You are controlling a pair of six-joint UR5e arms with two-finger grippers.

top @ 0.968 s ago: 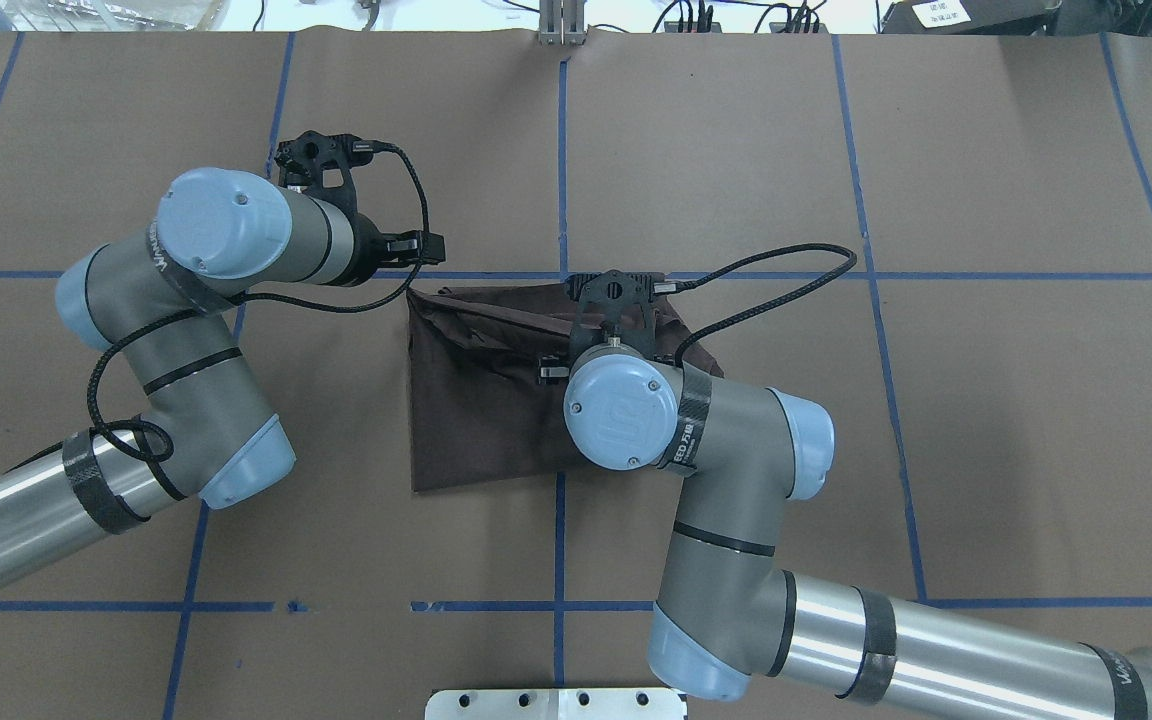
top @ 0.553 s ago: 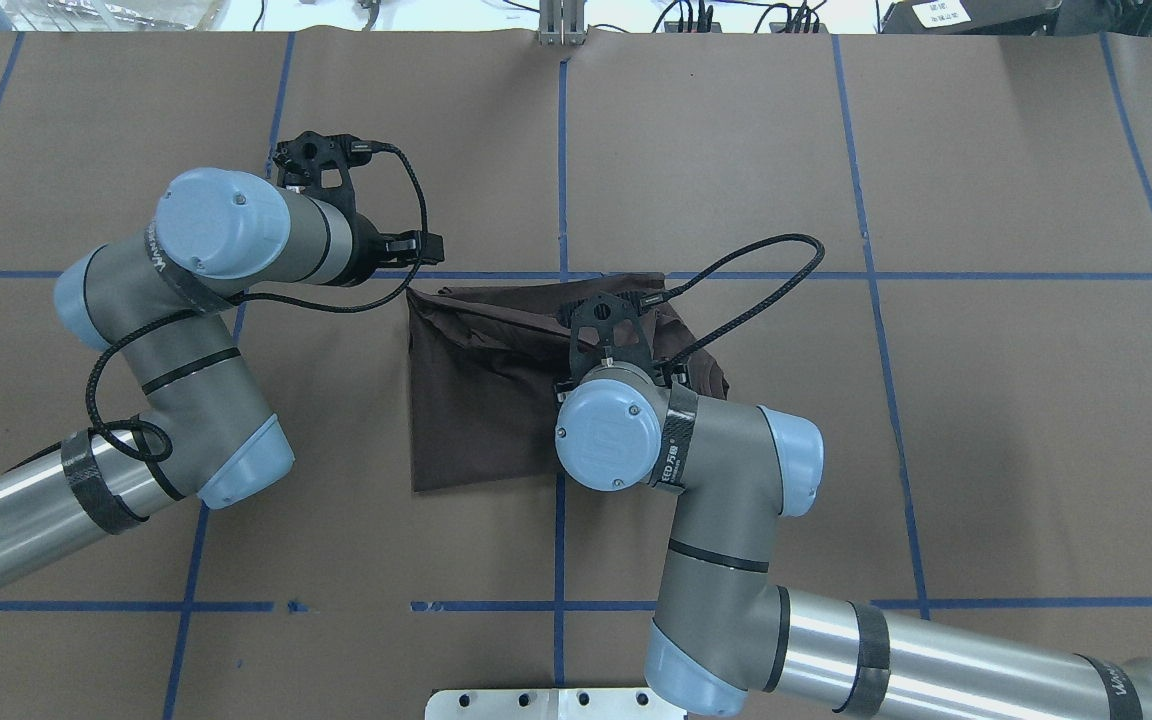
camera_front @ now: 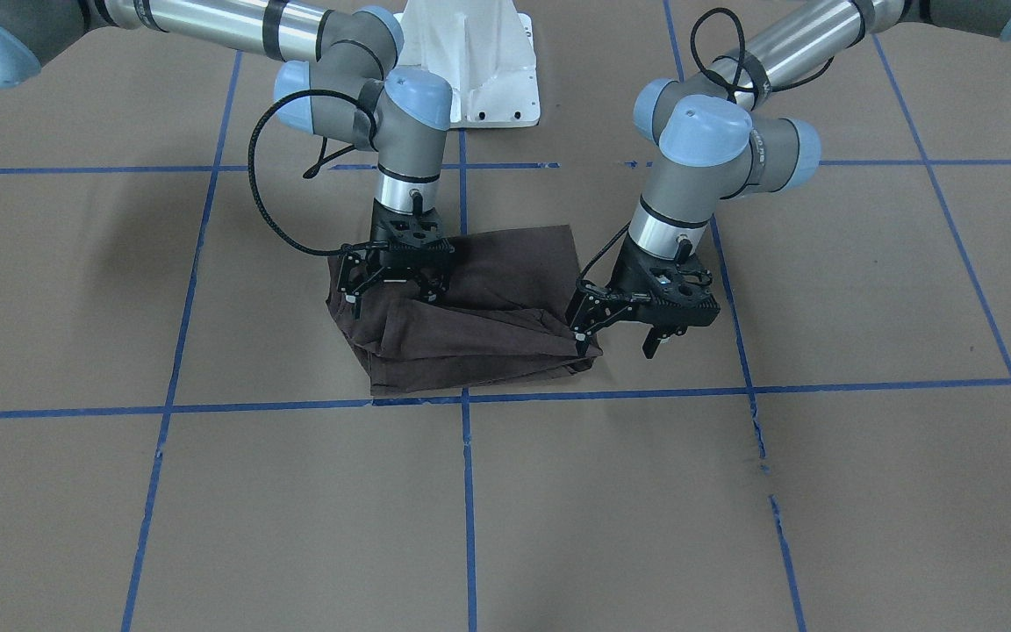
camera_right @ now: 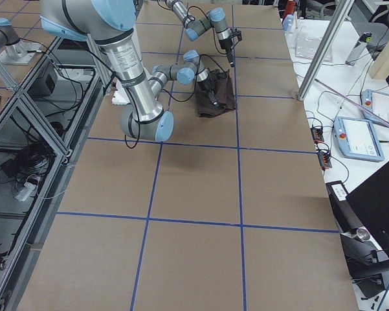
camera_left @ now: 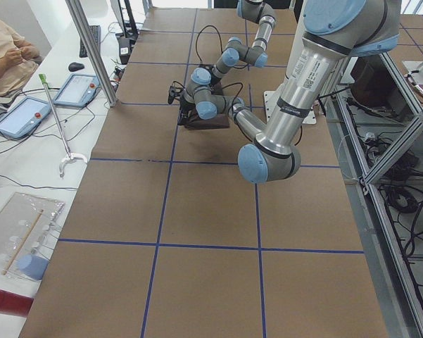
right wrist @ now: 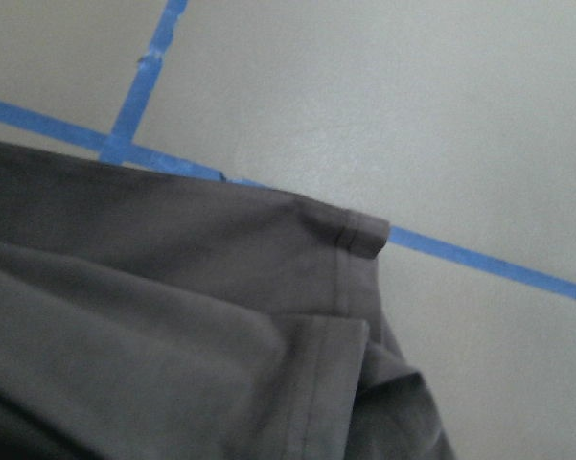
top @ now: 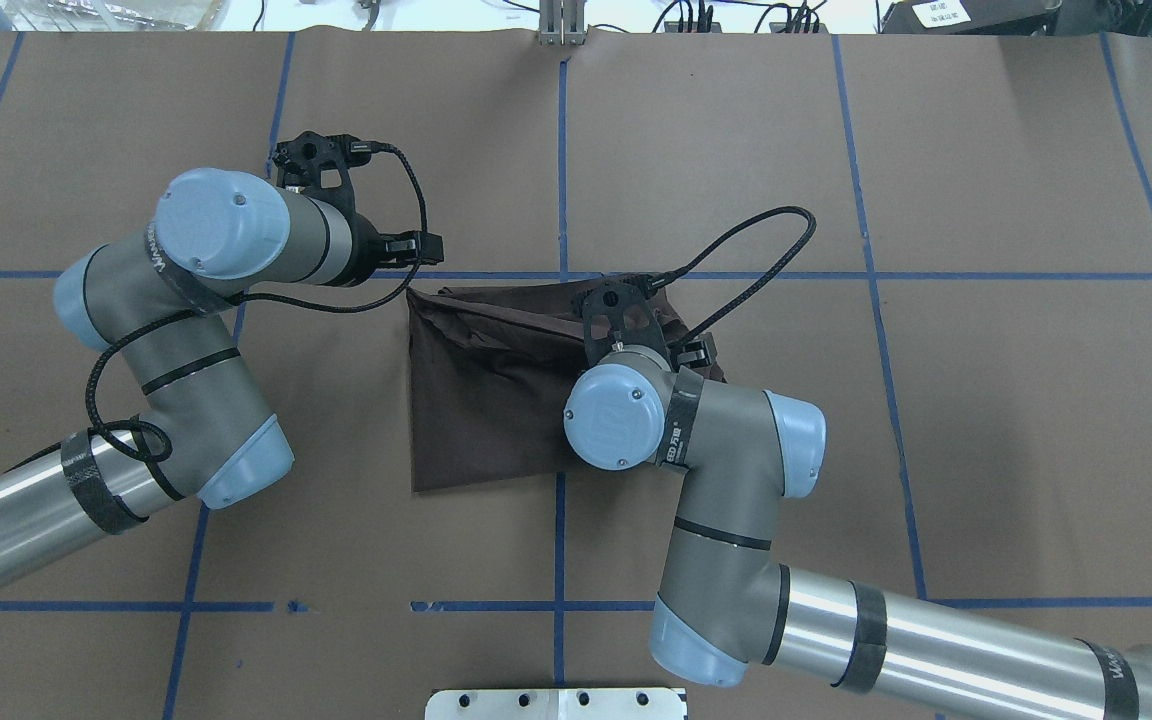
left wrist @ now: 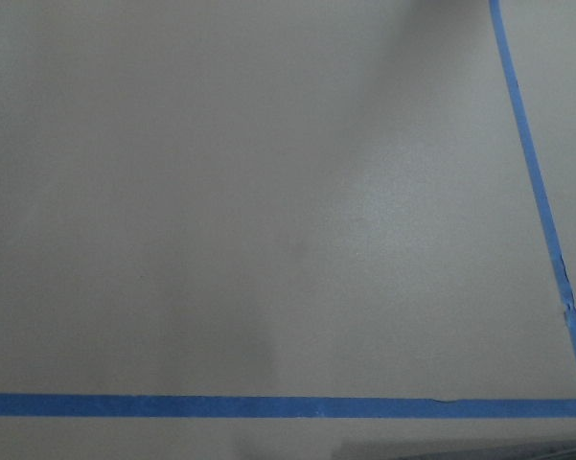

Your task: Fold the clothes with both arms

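The dark grey-brown T-shirt [camera_front: 505,263] lies folded into a rough rectangle on the brown paper in the middle of the table [top: 476,400]. Its far layers are bunched in folds. My right gripper [camera_front: 394,300] is open and points down over the shirt's right part, close to the cloth. The right wrist view shows a hem and sleeve edge [right wrist: 172,316] just below, with no fingers in view. My left gripper [camera_front: 613,338] is open and empty, beside the shirt's far left corner, with one finger [camera_front: 579,327] close to the cloth. The left wrist view shows only bare paper.
Blue tape lines [top: 561,150] divide the paper-covered table [top: 986,400] into squares. The white base pedestal [camera_front: 470,53] stands at the robot's side. An operator [camera_left: 7,49] and tablets [camera_left: 77,88] are beyond the far edge.
My right gripper has moved a little to the right, come lower and turned, and its cable loop has shifted. The shirt's right edge is unchanged. The left arm has not moved.
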